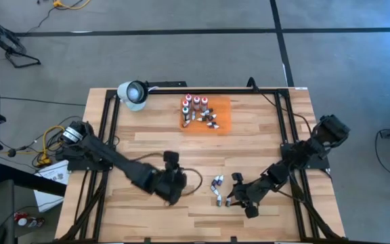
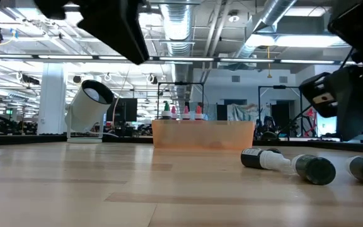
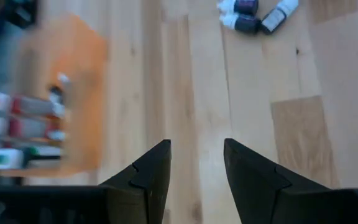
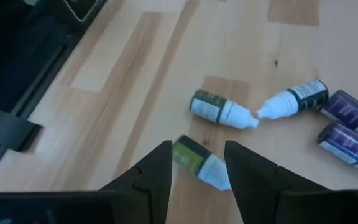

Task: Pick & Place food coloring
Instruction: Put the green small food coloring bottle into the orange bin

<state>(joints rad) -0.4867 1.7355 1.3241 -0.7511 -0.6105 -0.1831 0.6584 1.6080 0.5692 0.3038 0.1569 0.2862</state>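
**Ana:** What could go wrong here?

**Ben:** The right pincer (image 4: 197,163) hangs low over a little green bottle (image 4: 199,161) lying on the tabletop (image 1: 147,146); its two fingers stand a bit apart with nothing held, and the bottle lies partly between them. The bottle is round and on its side, so I think a finger could bump it and make it roll; then the fingers would close on air.

**Ana:** Anything else?

**Ben:** Another dark bottle (image 4: 219,109) and a white bottle (image 4: 294,98) lie just beside it, with their tips almost touching; two purple bottles (image 4: 347,127) are near too. A finger coming down could knock one of them away.

**Ana:** Which way does the green one point?

**Ben:** It lies flat; in the right wrist view its long side runs slanted across the gap between the fingers, not straight along it. Its white tip points toward the purple ones; its green end points the other way. I think the pincer may need to turn a little to squeeze it across the body.

**Ana:** And the other arm?

**Ben:** The left pincer (image 3: 196,163) moves above bare wood near the middle, fingers a bit apart, holding nothing. More bottles (image 1: 195,108) sit in the orange bin (image 1: 223,116) at the far side.
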